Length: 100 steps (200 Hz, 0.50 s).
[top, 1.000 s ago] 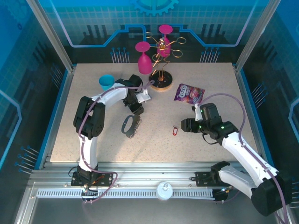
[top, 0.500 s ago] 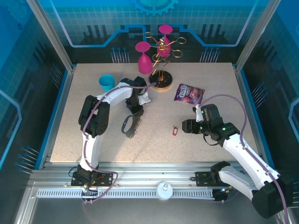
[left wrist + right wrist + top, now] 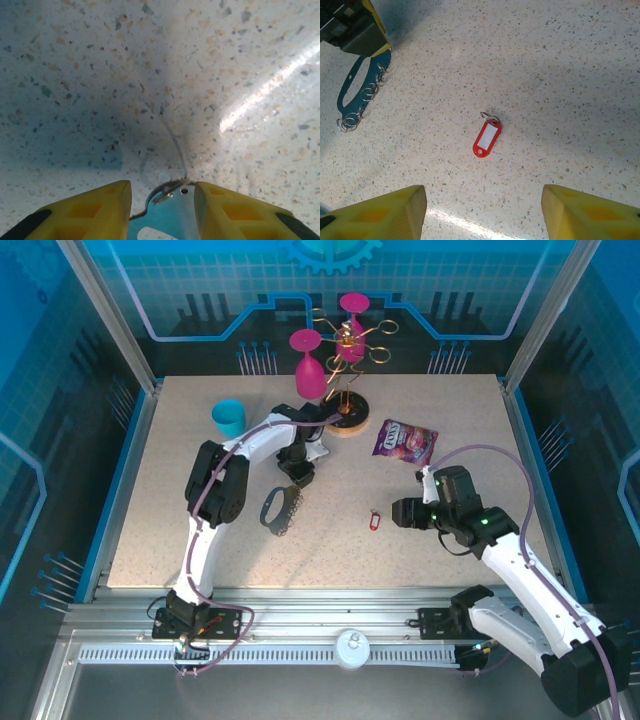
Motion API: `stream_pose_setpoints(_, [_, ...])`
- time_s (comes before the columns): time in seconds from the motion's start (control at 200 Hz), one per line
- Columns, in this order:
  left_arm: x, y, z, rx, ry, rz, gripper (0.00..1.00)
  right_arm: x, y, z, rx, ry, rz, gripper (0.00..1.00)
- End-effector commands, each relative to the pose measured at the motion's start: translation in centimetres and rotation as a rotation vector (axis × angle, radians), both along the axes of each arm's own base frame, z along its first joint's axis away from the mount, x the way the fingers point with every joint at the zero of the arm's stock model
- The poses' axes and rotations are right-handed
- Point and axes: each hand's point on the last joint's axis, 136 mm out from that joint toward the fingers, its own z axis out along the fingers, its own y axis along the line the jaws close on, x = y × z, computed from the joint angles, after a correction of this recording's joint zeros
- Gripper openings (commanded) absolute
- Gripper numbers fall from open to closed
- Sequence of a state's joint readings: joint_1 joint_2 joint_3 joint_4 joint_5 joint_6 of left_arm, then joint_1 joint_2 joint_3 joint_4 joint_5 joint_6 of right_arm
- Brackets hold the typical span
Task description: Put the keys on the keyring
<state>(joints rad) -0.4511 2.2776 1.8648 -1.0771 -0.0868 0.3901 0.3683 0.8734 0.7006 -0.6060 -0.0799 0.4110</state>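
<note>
The keyring (image 3: pixel 271 506), a dark oval loop with a string of small silver rings (image 3: pixel 357 112), lies flat left of centre. My left gripper (image 3: pixel 297 478) is down at its far end. In the left wrist view the yellow fingers (image 3: pixel 107 205) straddle the keyring's tip (image 3: pixel 170 210), jaws partly apart; I cannot see whether they press on it. The keys (image 3: pixel 375 522), a small red tag with a silver ring (image 3: pixel 486 138), lie on the table. My right gripper (image 3: pixel 398 512) hovers just right of them, open wide (image 3: pixel 482 192) and holding nothing.
A teal cup (image 3: pixel 229 417) stands at the back left. A gold wire rack (image 3: pixel 346 405) with two pink cups (image 3: pixel 307 365) is at the back centre. A purple snack packet (image 3: pixel 404 440) lies behind the right gripper.
My left gripper has moved slightly down onto the keyring's far end, its elbow swinging right. The keyring, the keys and the right arm have barely shifted.
</note>
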Motion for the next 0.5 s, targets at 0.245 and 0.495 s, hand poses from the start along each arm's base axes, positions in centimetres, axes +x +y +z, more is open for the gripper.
stream_pose_setpoints(0.245, [-1.5, 0.8, -0.9, 0.074, 0.080, 0.008, 0.20, -0.8, 0.1, -0.4, -0.004, 0.015, 0.007, 0.63])
stream_pose_setpoints(0.495, [-1.0, 0.4, 1.0, 0.045, 0.026, -0.002, 0.05, -0.7, 0.2, -0.6, 0.004, 0.018, 0.008, 0.63])
